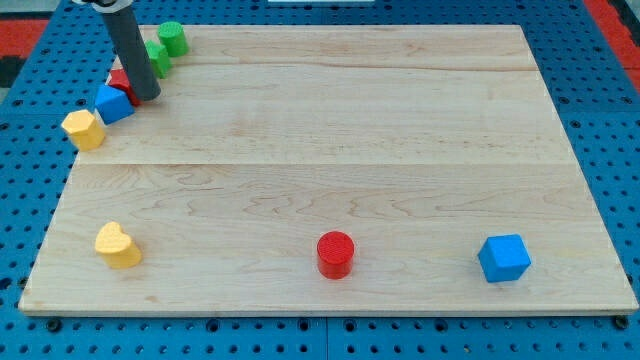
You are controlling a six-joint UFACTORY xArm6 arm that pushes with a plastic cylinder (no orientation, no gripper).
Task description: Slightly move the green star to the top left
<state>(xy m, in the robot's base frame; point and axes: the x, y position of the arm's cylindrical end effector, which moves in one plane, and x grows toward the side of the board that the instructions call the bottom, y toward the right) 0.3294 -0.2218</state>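
Camera view: my tip (146, 97) was a bare rod gripping nothing, near the blue block (114, 103); green star (157, 57) just above-right, red block (120, 80) behind its left.

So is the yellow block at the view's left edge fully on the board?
No. The yellow block overhangs the wooden board's left edge, partly over the blue pegboard.

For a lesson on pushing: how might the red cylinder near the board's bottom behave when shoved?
The red cylinder stands upright on a flat end, so it would probably slide rather than roll. It looks squat, so tipping seems unlikely. The smooth wooden board should offer little grip.
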